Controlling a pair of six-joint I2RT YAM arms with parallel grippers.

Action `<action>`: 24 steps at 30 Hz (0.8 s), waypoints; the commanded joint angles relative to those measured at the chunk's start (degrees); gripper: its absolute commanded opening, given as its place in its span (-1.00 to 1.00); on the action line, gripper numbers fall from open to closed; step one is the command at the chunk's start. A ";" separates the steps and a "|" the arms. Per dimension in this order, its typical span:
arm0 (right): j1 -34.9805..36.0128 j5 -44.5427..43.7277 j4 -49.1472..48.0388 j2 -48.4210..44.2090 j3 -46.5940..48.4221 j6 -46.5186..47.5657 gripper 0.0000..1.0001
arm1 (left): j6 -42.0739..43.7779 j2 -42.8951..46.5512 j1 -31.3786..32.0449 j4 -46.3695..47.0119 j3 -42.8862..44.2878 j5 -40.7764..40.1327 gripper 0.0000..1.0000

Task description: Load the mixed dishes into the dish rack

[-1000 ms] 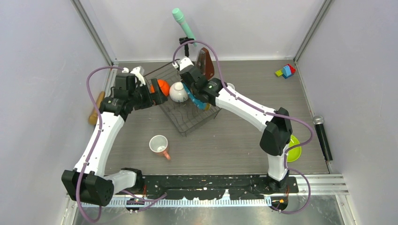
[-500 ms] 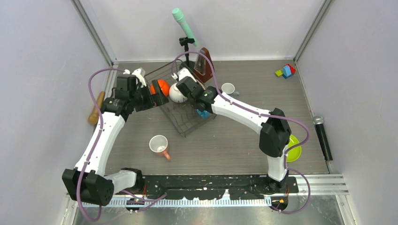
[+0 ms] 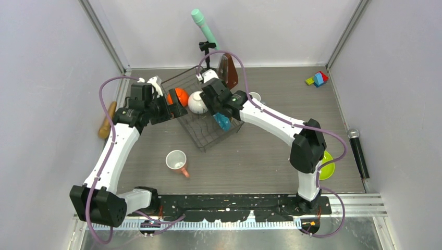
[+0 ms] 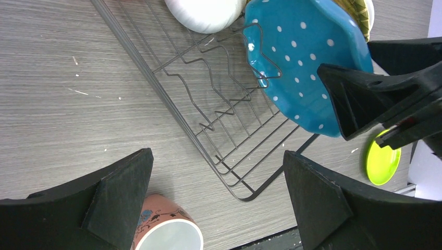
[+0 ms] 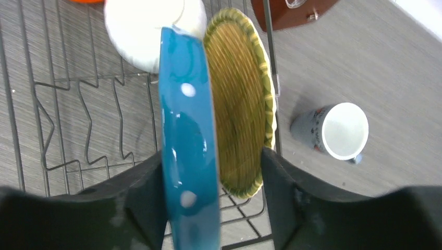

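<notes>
right gripper point(image 5: 211, 156) spread wider than the blue white-dotted plate point(image 5: 187, 156) standing on edge between its jaws, plate in dish rack point(image 3: 204, 133) upper centre of top view, just beside yellow woven-pattern plate point(image 5: 242, 120), left gripper point(image 4: 216, 153) wide open, empty, pink mug point(image 3: 177, 161) on bench point(image 3: 250, 166) lower centre

The left arm point(image 3: 111, 152) reached forward from its base, bent at the elbow, wrist turned toward the other arm. The left hand point(image 4: 217, 156) pointed downward, its fingers point(image 4: 112, 198) spread wide with nothing gripped between them. The right arm point(image 3: 271, 121) stretched forward and to its left. The right hand point(image 5: 211, 156) faced down too, jaws held wide apart.
</notes>
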State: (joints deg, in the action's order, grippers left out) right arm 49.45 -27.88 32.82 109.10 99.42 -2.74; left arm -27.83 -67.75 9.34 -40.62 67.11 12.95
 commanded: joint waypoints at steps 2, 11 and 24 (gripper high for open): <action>-0.23 2.70 -2.06 -0.68 6.67 -3.74 0.50 | 0.77 0.05 -0.21 0.11 1.18 -1.19 0.99; -0.23 3.84 2.12 -1.92 9.93 -3.72 0.65 | 0.65 -0.93 -0.21 0.09 1.06 -0.67 0.99; -5.76 12.80 3.91 -18.00 -0.08 -11.13 0.65 | 0.23 -1.05 -0.20 0.85 0.32 1.66 0.99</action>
State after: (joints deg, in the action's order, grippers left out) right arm 46.94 -18.74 36.49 101.86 103.33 -9.23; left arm -27.88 -69.17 9.34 -40.97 67.11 13.02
